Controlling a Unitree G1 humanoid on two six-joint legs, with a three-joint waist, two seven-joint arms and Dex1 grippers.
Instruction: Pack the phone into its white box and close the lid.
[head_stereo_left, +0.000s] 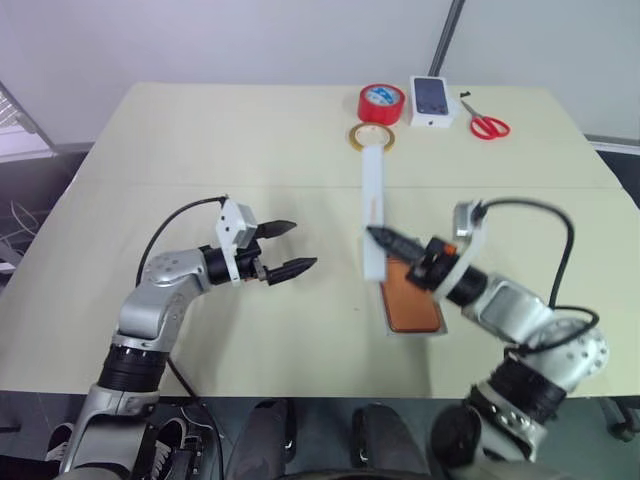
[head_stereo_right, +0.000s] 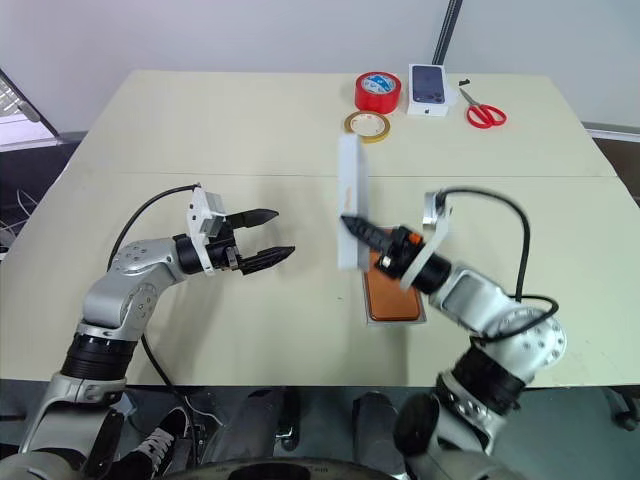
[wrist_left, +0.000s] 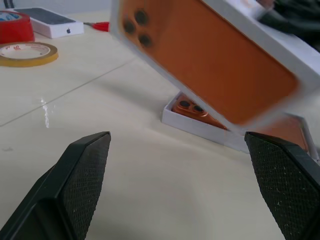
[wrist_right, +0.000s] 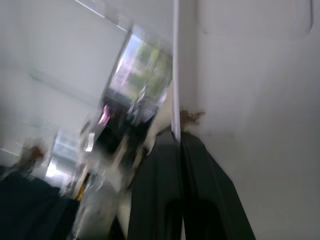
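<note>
White rectangular cardboard lid (head_stereo_left: 374, 210) pinched edgewise in clenched right tool (head_stereo_left: 385, 240); needs levelling squarely above orange phone (head_stereo_left: 412, 296) in shallow white box (head_stereo_left: 436, 332); left tool (head_stereo_left: 285, 248) spread, released.

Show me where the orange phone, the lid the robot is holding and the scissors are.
phone (head_stereo_left: 412, 300): left eye view, on its orange back, lying in its tray.
lid (head_stereo_left: 373, 190): left eye view, on its raised white edge.
scissors (head_stereo_left: 490, 127): left eye view, on the red handles.

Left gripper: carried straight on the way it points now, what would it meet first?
Probably the lid, held tilted above the table by the right gripper; the white box with the phone lies lower, though depth is unclear.
</note>
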